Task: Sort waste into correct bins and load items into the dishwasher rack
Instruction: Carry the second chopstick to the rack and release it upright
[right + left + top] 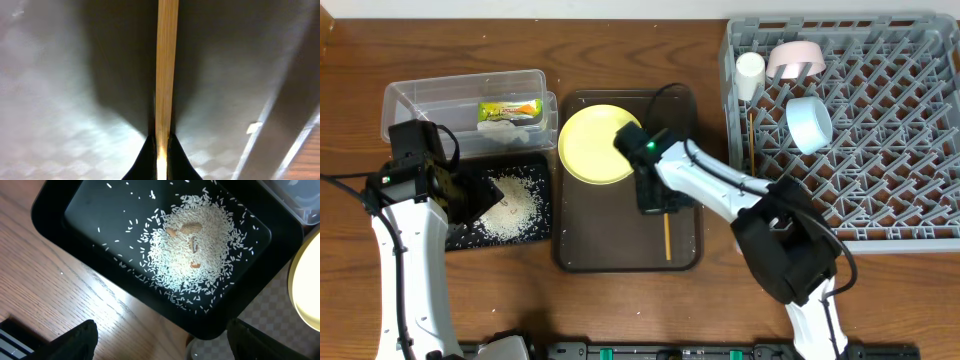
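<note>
My right gripper (656, 196) is shut on a wooden chopstick (667, 238) lying over the brown serving tray; the right wrist view shows the stick (166, 65) pinched between my fingertips (162, 147). A second chopstick (752, 140) stands in the grey dishwasher rack (900, 215), along with the white cup (750, 74), pinkish bowl (794, 58) and light blue bowl (809, 123). The yellow plate (597, 145) lies on the serving tray. My left gripper (170, 347) is open and empty over the near edge of the black tray (55, 225), which holds rice (192, 245). The snack wrapper (510, 109) lies in the clear tub (410, 100). I cannot make out the tissue.
The brown serving tray (582, 255) sits between the black tray (542, 170) and the rack. A few brown bits lie among the rice. The plate's edge shows at the right of the left wrist view (306, 290). Bare wood table runs along the front.
</note>
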